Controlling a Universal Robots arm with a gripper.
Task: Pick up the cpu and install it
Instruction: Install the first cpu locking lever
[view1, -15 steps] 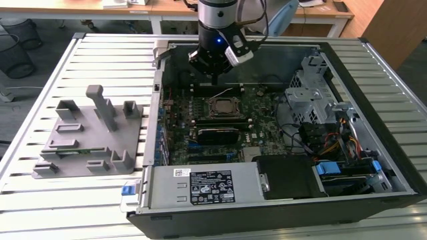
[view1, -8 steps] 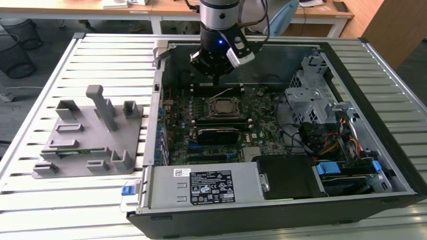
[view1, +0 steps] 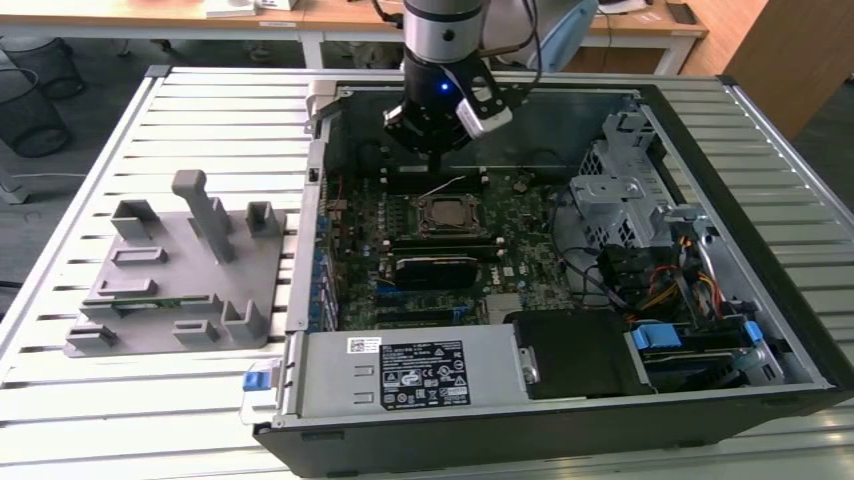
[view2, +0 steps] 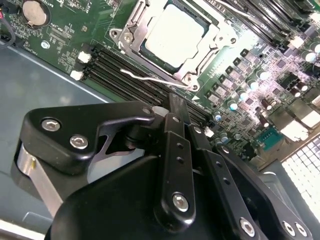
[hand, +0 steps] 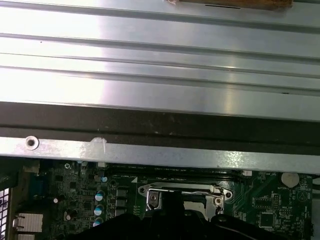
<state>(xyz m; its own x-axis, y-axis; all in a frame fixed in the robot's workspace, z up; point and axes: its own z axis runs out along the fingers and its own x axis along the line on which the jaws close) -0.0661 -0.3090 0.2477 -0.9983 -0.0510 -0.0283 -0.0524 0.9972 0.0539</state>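
- Our gripper (view1: 430, 150) is hanging above the far part of the green board (view1: 527, 225) inside the open computer case (view1: 787, 290), just beyond the socket; in the second wrist view its black fingers (view2: 178, 165) are pressing together with nothing between them.
- We are seeing the cpu (view2: 175, 36) lying flat in the socket frame (view2: 131, 27), its pale metal top facing up and the frame's lid lying closed around it; in the exterior view the cpu (view1: 445, 213) is sitting near the middle of the board.
- We are noticing a thin wire lever (view2: 155, 77) standing loose beside the socket, between the frame and the black memory slots (view2: 112, 75).
- We are looking at a grey plastic holder (view1: 180, 270) with upright posts resting on the slatted metal table (view1: 227, 110), toward the exterior view's left, well apart from our gripper.
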